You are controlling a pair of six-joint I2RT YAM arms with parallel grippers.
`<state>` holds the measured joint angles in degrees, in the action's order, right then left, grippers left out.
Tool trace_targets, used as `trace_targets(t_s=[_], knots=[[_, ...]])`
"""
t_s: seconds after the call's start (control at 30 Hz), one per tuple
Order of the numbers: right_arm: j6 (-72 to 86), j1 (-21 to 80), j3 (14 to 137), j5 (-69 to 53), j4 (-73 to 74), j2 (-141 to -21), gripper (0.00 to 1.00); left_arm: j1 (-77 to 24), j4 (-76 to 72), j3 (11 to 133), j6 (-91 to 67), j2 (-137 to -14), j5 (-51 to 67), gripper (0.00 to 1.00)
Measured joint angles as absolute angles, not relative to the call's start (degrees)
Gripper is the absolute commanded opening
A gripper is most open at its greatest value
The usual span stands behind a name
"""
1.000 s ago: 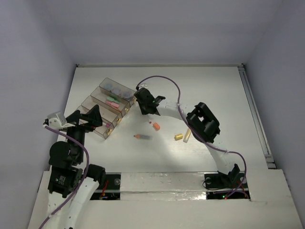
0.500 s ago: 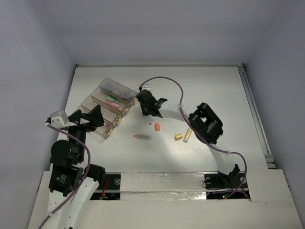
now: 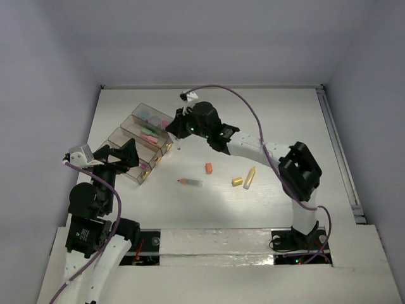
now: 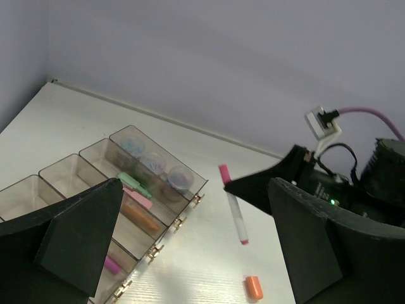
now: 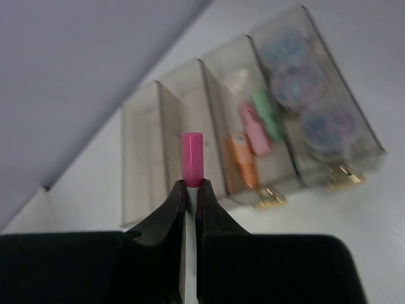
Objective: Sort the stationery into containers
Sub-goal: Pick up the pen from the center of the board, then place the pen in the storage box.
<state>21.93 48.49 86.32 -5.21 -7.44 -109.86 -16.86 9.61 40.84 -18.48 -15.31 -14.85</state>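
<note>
Four clear smoky containers (image 3: 140, 142) stand in a row at the left. The far one holds blue-grey discs (image 5: 308, 88), the one beside it green, pink and orange sticks (image 5: 253, 130). My right gripper (image 3: 176, 131) is shut on a thin white pen with a pink cap (image 5: 192, 158) and holds it above the table just right of the containers' near ends. The pen also shows in the left wrist view (image 4: 233, 208). My left gripper (image 4: 194, 185) is open and empty, beside the nearest container. A pink stick (image 4: 111, 265) lies in that container.
Loose on the table right of the containers are an orange stick (image 3: 208, 168), a pen (image 3: 190, 182), a yellow stick (image 3: 237, 182) and a pale yellow pen (image 3: 249, 178). The right arm's purple cable (image 3: 253, 117) arcs over the middle.
My right gripper has moved up and to the left toward the containers with the pen in it, and its wrist has turned. The left arm has hardly moved.
</note>
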Motion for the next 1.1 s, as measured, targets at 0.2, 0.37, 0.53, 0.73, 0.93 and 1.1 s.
trace_targets(t_s=[0.2, 0.37, 0.53, 0.73, 0.93, 1.1], knots=[[27.73, 50.00, 99.92, -17.82, -16.67, -123.07, 0.00, -16.86, 9.58, 40.84, -18.48, -15.55, -15.09, 0.98], [31.79, 52.71, 107.90, -23.03, -19.18, -132.73, 0.00, -16.86, 9.58, 40.84, -18.50, -15.68, -15.11, 0.97], [32.84, 55.31, 115.35, -24.84, -18.44, -138.74, 0.00, -16.86, 9.58, 40.84, -18.50, -15.68, -15.11, 0.97], [32.40, 57.56, 120.64, -24.69, -17.58, -141.05, 0.00, -16.86, 9.58, 40.84, -18.50, -15.68, -15.07, 0.97], [32.29, 58.19, 125.49, -24.14, -16.36, -144.70, 0.00, -16.86, 9.58, 40.84, -18.50, -15.68, -15.07, 0.97], [32.18, 58.13, 126.82, -23.73, -14.22, -147.17, 0.02, -16.86, 9.58, 40.84, -18.50, -15.68, -15.07, 0.97]])
